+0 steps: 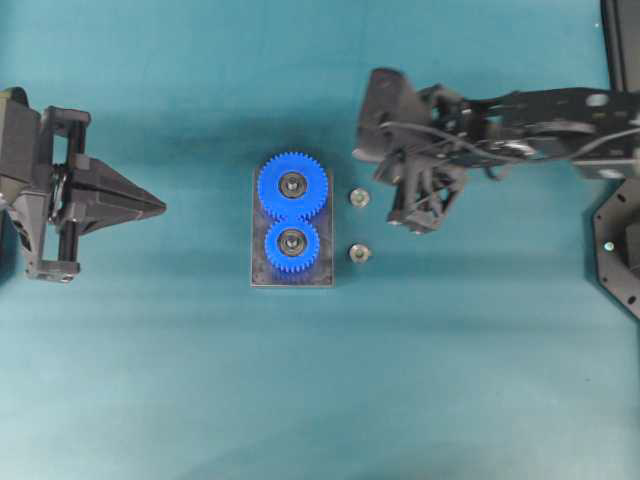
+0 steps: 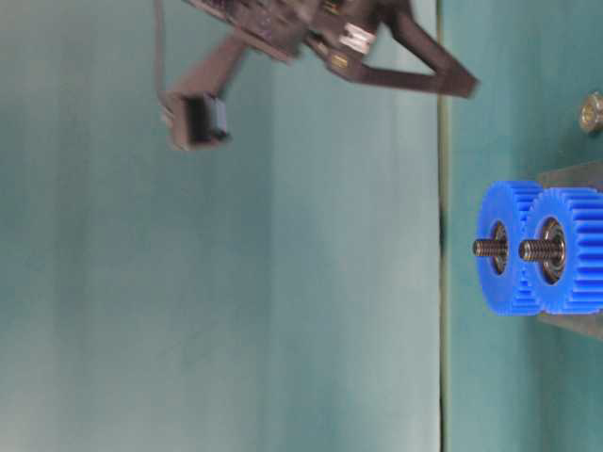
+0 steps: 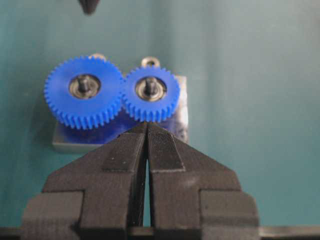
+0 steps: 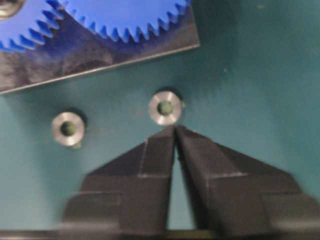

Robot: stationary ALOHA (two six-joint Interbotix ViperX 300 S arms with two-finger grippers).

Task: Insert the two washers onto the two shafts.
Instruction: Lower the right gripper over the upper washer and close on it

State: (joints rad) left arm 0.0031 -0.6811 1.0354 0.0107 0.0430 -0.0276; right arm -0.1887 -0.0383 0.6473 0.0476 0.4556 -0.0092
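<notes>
Washers, two small silver metal rings, lie flat on the teal table (image 1: 150, 380) just off the 3 o'clock edge of a grey metal base plate (image 1: 257, 270) in the overhead view: the upper washer (image 1: 358, 197) at about 2 o'clock from the plate's middle, the lower washer (image 1: 359, 253) at about 4 o'clock, apart from each other and from the plate. On the plate sit two meshed blue plastic gears, the larger gear (image 1: 292, 186) at 12 o'clock and the smaller gear (image 1: 292, 244) at 6 o'clock, each with a dark threaded shaft (image 2: 488, 249) sticking up through its centre; both shafts are bare. The black right hand (image 4: 175, 128) hangs near the upper washer, its tips pointing at that ring in the right wrist view and standing just short of it; the fingertips meet while a narrow gap widens behind them, so whether it is clenched or released I cannot tell, and it grasps nothing. The black left hand (image 1: 160, 207) sits at 9 o'clock, well apart from the plate, pointing toward the gears, its fingers (image 3: 125, 155) clenched together on nothing.
</notes>
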